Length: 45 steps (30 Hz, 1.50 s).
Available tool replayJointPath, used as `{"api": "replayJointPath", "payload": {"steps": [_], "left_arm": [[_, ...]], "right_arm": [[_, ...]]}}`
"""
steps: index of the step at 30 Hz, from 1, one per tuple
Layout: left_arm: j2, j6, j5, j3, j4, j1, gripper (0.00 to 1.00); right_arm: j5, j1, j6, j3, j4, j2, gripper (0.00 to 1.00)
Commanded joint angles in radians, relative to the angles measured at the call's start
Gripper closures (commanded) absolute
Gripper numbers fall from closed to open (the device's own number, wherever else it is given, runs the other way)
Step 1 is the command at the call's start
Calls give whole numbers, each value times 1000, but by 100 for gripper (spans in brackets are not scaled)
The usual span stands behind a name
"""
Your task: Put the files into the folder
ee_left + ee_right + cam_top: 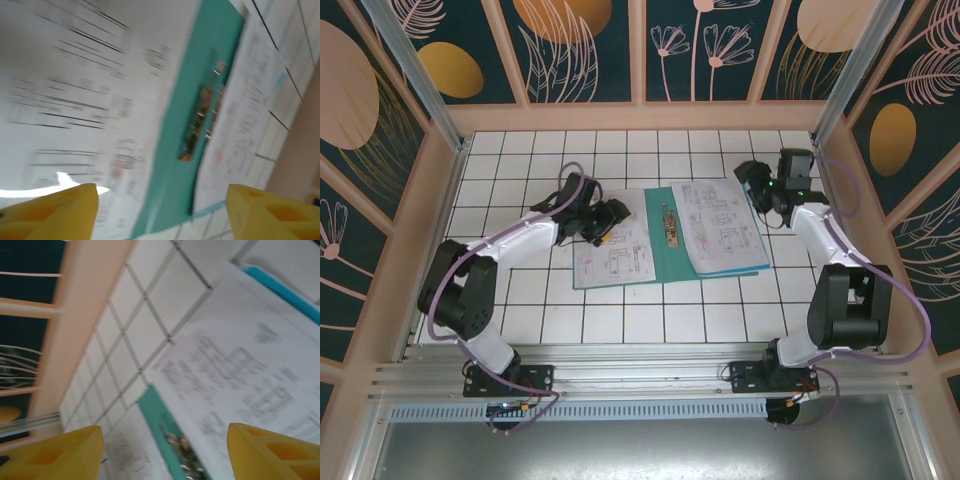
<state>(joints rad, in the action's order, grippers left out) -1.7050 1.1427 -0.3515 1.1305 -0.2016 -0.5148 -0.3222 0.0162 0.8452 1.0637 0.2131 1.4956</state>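
Between the yellow fingertips [70, 212] of the left gripper [161, 207] nothing is clamped. The jaws stand wide apart above a printed sheet [75, 100], one of the files, though the blurred wrist view does not show whether they touch it. The right gripper [162, 445] is likewise spread, with nothing between its fingers, and a second sheet [240, 375] lies below it.

From above, the left gripper [608, 222] sits over the far part of the left sheet [612, 258]. The right gripper [760, 188] is at the far right corner of the right sheet [720, 225].

The files are thin white pages covered with black line diagrams and small blocks of text. Both lie flat on the folder [665, 262], which is spread open in the middle of the white tiled table [620, 150]. The folder is plain teal-green. One sheet rests on each cover, so only the central band and thin strips along the near edges show. A dark clip strip [669, 225] with small metal prongs runs along the spine, in the teal band between the two sheets.

Pale wooden rails [650, 115] and dark floral panels wall the table.
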Motion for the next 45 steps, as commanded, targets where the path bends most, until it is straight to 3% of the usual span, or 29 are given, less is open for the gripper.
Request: {"api": "replayJointPath", "payload": {"steps": [1, 8, 18, 45], "left_arm": [[-97, 24, -125, 67, 72, -96, 39], [-291, 91, -209, 214, 131, -246, 48], [-395, 184, -220, 215, 227, -315, 52], [-458, 212, -204, 244, 252, -333, 63]], "right_arm": [[52, 8, -36, -74, 99, -4, 33], [33, 26, -3, -127, 26, 78, 35], [33, 71, 44, -109, -10, 182, 35], [126, 43, 94, -229, -18, 180, 35]]}}
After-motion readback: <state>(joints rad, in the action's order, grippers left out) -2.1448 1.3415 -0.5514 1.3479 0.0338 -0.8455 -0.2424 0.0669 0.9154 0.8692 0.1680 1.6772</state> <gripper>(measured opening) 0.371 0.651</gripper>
